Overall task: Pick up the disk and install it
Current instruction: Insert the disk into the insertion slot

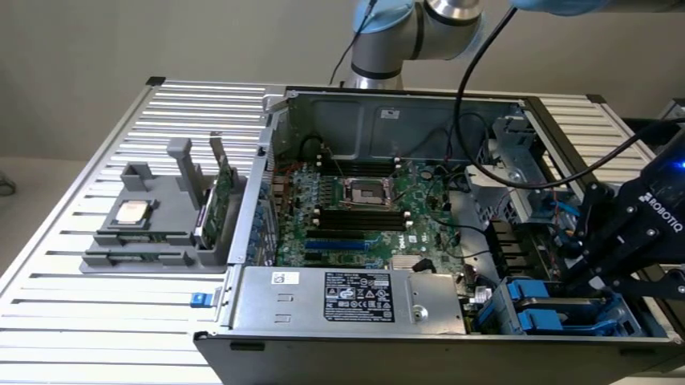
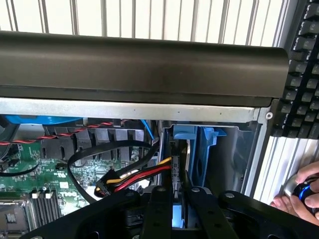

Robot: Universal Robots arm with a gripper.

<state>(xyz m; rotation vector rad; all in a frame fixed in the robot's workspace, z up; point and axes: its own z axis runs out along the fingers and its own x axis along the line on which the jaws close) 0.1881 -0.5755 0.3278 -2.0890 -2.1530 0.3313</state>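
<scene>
By the gripper (image 2: 177, 201), fingers drawn narrow, the disk (image 2: 175, 159) is clamped edge-on at the mouth of the blue drive bay (image 2: 199, 149). Just beside it, the red-and-yellow cable (image 2: 144, 175) could be snagged or pinched, and the disk jammed, if entry is tilted.

Grey-blue arm (image 1: 377, 48) — black ROBOTIQ-marked gripper (image 1: 602, 279).

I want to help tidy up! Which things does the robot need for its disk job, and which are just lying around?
Needed: gripper, shut on the disk; drive bay; computer case.
Lying about: chip; green card; keyboard.
</scene>
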